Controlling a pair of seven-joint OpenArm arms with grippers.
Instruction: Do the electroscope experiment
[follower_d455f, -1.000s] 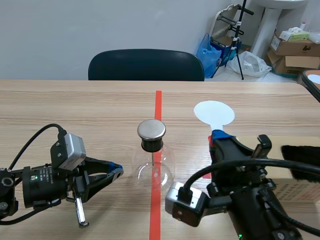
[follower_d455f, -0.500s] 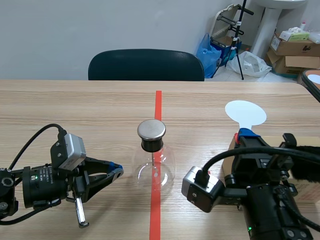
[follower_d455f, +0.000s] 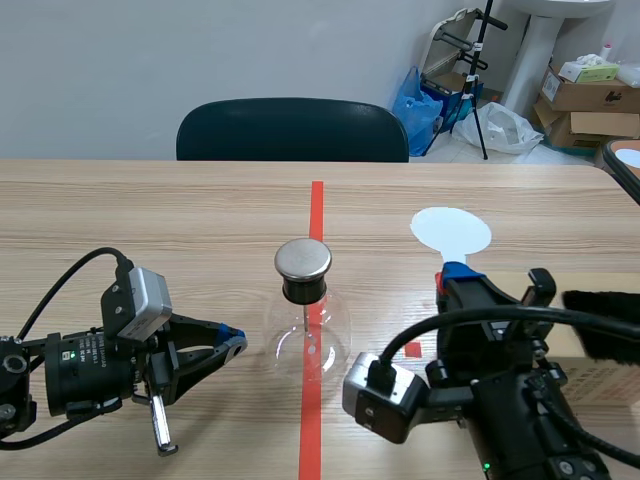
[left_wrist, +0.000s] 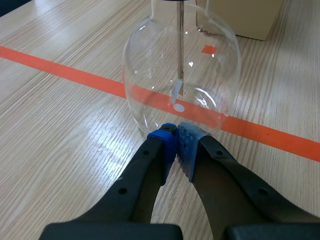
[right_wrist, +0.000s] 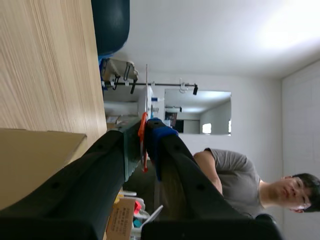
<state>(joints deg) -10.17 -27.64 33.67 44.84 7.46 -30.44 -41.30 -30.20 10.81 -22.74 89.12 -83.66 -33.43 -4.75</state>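
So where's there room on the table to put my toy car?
Best is the far table, left of the tape, between the chair side and the left claw. Right of the tape is bare too, up to the disc held in the right claw. Around the flask it's crowded, claws on both sides.

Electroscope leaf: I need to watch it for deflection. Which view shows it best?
The left wrist view: the leaf hangs from its rod, plain through the glass flask. The scene view shows it only faintly inside the flask; the right wrist view misses the flask.
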